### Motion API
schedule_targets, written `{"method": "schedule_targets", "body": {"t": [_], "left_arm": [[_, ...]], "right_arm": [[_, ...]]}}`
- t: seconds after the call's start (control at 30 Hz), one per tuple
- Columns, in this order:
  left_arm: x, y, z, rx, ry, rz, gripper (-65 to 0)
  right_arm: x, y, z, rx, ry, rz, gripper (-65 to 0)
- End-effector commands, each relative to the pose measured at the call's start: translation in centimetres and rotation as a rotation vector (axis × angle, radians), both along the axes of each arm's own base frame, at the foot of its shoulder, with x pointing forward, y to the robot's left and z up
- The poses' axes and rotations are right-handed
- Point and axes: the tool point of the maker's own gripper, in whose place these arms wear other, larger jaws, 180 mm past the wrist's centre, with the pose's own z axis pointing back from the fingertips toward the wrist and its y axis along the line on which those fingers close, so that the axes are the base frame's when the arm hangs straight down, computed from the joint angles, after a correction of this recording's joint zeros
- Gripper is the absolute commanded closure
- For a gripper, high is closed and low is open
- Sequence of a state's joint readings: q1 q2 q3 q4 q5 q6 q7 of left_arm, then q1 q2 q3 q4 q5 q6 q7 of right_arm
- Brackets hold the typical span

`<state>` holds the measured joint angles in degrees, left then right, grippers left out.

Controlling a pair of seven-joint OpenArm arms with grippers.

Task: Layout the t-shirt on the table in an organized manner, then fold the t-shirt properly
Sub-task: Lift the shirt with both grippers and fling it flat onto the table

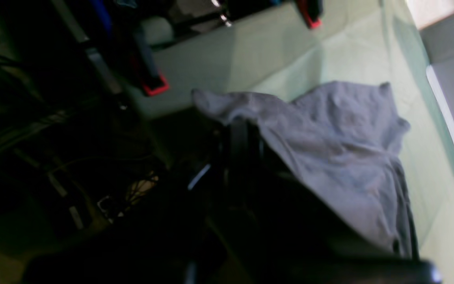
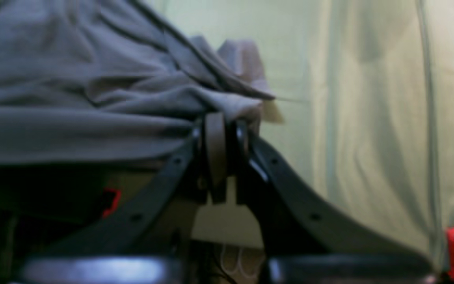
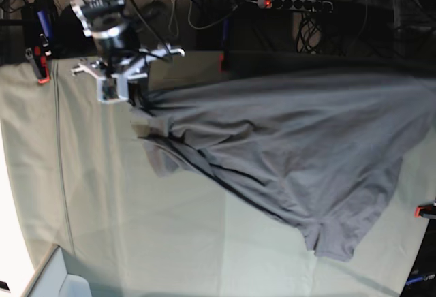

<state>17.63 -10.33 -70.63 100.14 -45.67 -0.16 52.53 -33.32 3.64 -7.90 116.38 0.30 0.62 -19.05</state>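
T-shirt fabric sits pinched in my right gripper, jaws closed on an edge near the table's far-left corner. My left gripper looks clamped on cloth too. Spreading's underway; next I'd pull it flat.

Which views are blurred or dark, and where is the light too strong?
Left wrist view: the left half is almost black, and the t-shirt looks soft and smeared. Right wrist view: the right gripper, shut on the t-shirt, is blurred. Base view: sharpest, but the table is washed out to white at its left edge.
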Motion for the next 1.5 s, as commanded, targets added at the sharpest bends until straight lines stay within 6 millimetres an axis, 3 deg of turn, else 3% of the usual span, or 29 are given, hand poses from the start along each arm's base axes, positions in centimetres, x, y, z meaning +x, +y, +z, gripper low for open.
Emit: {"method": "schedule_targets", "body": {"t": [0.0,0.13,0.27,0.4,0.57,0.67,0.8,1.0,1.13,1.23,1.3,1.37,1.47], "left_arm": [[-0.4,1.1,1.7,0.057,-0.014,0.013,-0.2],[-0.3,0.6,1.7,0.101,0.003,-0.065,-0.2],[1.2,-0.5,2.0,0.150,-0.008,-0.174,-0.2],[4.7,-1.5,3.1,0.159,-0.081,-0.228,-0.2],[12.0,-4.0,6.8,0.209,-0.202,-0.359,-0.2],[17.3,-6.3,10.3,0.282,-0.262,-0.468,-0.2],[23.9,-10.1,16.8,0.421,-0.348,-0.580,-0.2],[32.6,-16.3,27.9,0.606,-0.471,-0.696,-0.2],[35.5,-18.4,35.5,0.658,-0.569,-0.727,-0.2],[37.3,-18.6,40.0,0.654,-0.649,-0.716,-0.2],[38.0,-19.1,42.4,0.666,-0.694,-0.717,-0.2],[37.7,-19.2,44.7,0.694,-0.733,-0.706,-0.2],[37.4,-19.5,45.5,0.705,-0.747,-0.709,-0.2]], "right_arm": [[-0.1,-0.5,1.0,-0.005,-0.054,-0.013,0.0],[-0.9,-0.9,2.2,0.002,-0.143,-0.024,0.0],[0.8,-0.9,3.7,0.004,-0.224,-0.024,0.0],[4.2,-1.6,5.7,-0.019,-0.310,-0.023,0.0],[9.8,-2.0,9.4,-0.047,-0.377,-0.025,0.0],[12.7,-2.5,11.7,-0.079,-0.412,0.004,0.0],[16.8,-3.6,15.2,-0.133,-0.477,0.046,0.0],[24.2,-7.4,23.4,-0.189,-0.612,0.002,0.0],[27.5,-10.5,29.2,-0.234,-0.690,-0.045,0.0],[29.1,-12.2,33.9,-0.249,-0.751,-0.077,0.0],[29.2,-13.1,37.2,-0.259,-0.804,-0.097,0.0],[28.9,-13.7,39.2,-0.275,-0.840,-0.110,0.0],[28.5,-14.3,39.9,-0.294,-0.851,-0.120,0.0]]}}
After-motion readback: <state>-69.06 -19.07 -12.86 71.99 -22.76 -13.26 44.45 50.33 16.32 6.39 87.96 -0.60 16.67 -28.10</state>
